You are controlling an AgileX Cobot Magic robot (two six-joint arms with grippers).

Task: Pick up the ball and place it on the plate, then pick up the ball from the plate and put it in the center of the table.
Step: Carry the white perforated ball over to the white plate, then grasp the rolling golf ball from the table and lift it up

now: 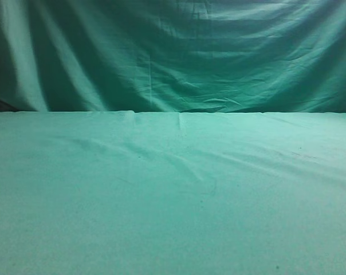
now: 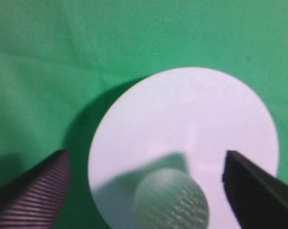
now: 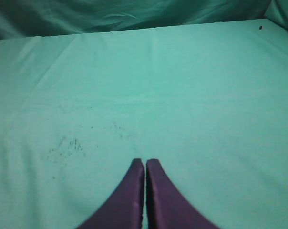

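The exterior view holds only the wide flat table covered in slightly wrinkled green cloth (image 1: 173,200) and, behind it, the draped green cloth backdrop (image 1: 173,51); neither arm, ball nor plate appears there. In the left wrist view the left gripper (image 2: 144,191) hangs with its ribbed dark fingers (image 2: 34,195) spread wide apart over a round flat white plate (image 2: 196,114); the small white dimpled ball (image 2: 171,200) sits on the plate's near part, between the fingers, touching neither. In the right wrist view the right gripper (image 3: 145,164) hovers above bare cloth, its purple fingertips pressed together, holding nothing.
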